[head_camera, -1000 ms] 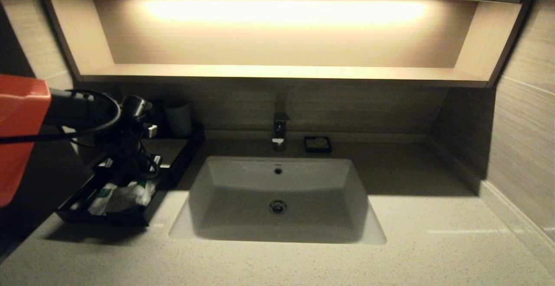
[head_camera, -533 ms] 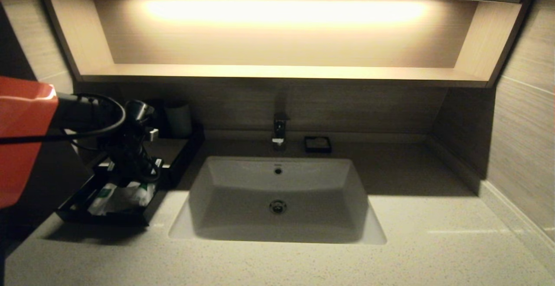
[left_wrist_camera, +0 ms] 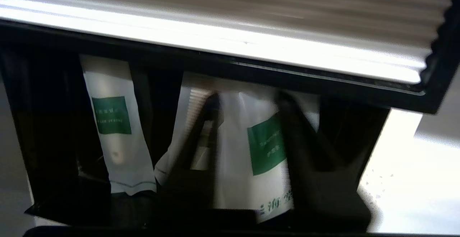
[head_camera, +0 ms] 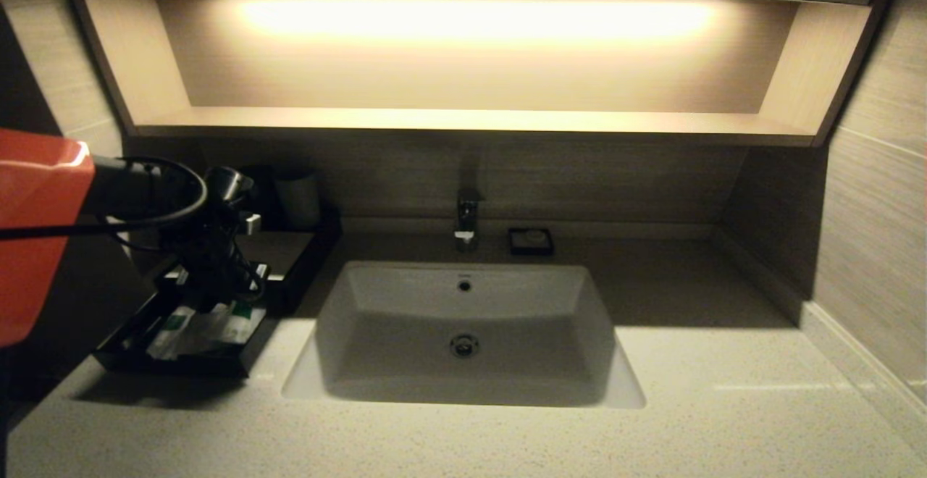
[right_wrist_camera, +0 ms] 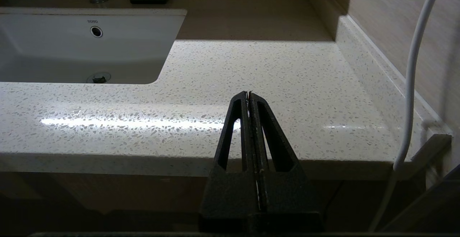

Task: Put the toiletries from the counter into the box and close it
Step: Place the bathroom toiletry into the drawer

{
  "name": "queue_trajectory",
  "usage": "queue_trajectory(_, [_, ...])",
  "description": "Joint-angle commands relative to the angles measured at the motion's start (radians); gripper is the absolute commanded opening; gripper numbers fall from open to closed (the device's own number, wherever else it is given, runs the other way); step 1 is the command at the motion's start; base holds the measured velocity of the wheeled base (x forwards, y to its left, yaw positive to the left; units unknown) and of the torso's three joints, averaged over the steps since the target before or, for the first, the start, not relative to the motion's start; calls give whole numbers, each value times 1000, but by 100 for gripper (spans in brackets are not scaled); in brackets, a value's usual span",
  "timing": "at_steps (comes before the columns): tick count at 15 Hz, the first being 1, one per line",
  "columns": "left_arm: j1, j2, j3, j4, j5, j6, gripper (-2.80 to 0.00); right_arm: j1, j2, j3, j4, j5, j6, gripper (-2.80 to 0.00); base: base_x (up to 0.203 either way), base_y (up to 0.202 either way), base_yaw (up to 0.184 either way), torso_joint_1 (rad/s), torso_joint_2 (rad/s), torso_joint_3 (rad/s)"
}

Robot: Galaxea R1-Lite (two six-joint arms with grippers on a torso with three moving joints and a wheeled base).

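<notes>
The black box (head_camera: 174, 366) stands open on the counter left of the sink, with white toiletry packets with green labels (head_camera: 210, 326) lying in it. My left gripper (head_camera: 217, 288) hangs just over the box's inside. In the left wrist view it (left_wrist_camera: 248, 100) is open, with one finger on each side of a packet (left_wrist_camera: 233, 158) that lies on the box floor. A second packet (left_wrist_camera: 115, 140) lies beside it, inside the box wall (left_wrist_camera: 287, 79). My right gripper (right_wrist_camera: 248, 94) is shut and empty, parked above the counter's front edge.
A white sink (head_camera: 463, 333) with a tap (head_camera: 467, 217) fills the middle of the speckled counter (head_camera: 724, 405). A small black soap dish (head_camera: 531, 240) sits behind it. A dark tray with a cup (head_camera: 298, 199) stands behind the box. A white cable (right_wrist_camera: 413, 71) hangs by the right wall.
The packets under my left gripper were bunched up and now lie flatter in the box. The left gripper has hardly moved. The right arm has not moved.
</notes>
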Motion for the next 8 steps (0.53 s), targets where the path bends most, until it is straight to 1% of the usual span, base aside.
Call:
queue_trajectory(1, [0,-22,1,8,2,0,0,0,0,2,-1,0,0,-280,0,0,0,0,0,0])
queue_trajectory(8, [5,-121,37,16,3,8,0,0,0,2,-1,0,0,-280,0,0,0,0,0,0])
